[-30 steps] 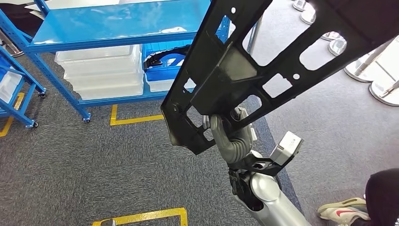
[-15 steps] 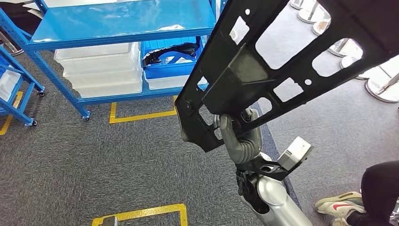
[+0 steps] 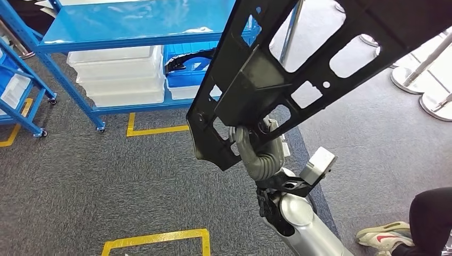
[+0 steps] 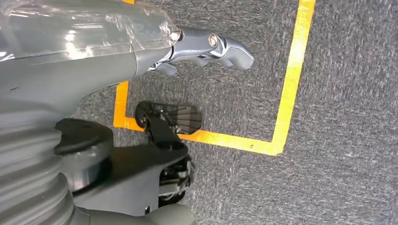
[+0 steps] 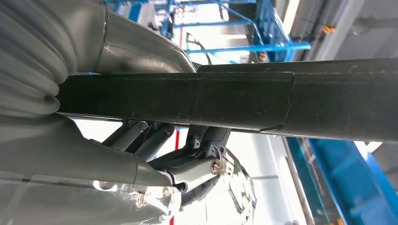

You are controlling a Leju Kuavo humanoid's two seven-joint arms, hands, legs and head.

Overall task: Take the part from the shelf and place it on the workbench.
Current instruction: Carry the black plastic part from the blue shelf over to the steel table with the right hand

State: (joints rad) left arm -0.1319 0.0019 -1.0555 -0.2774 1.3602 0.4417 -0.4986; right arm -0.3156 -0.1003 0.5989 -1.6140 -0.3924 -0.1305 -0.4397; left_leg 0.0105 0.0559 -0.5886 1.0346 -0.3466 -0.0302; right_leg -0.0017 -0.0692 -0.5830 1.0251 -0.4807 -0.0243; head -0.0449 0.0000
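The part point(image 3: 256, 80) is a long black plastic panel with several cut-out windows, held tilted and running from mid-picture up to the top right. My right hand point(image 3: 261, 157) grips it near its lower end, thumb wrapped over the rim. In the right wrist view the part's edge point(image 5: 234, 101) crosses the picture with the fingers point(image 5: 187, 164) closed under it. My left hand point(image 4: 141, 51) hangs over the carpet, fingers point(image 4: 220, 47) stretched out and holding nothing.
A blue shelf point(image 3: 133, 24) stands at the back left, with clear bins point(image 3: 120, 80) and a blue bin point(image 3: 186, 74) holding another black part underneath. Yellow tape point(image 3: 154, 129) marks the grey carpet. A person's shoe point(image 3: 384, 234) is at lower right; stanchion bases point(image 3: 434, 104) stand right.
The whole picture has shifted a little, so the camera has moved. The part stays in my right hand at the same tilt. The person's leg at lower right has shifted.
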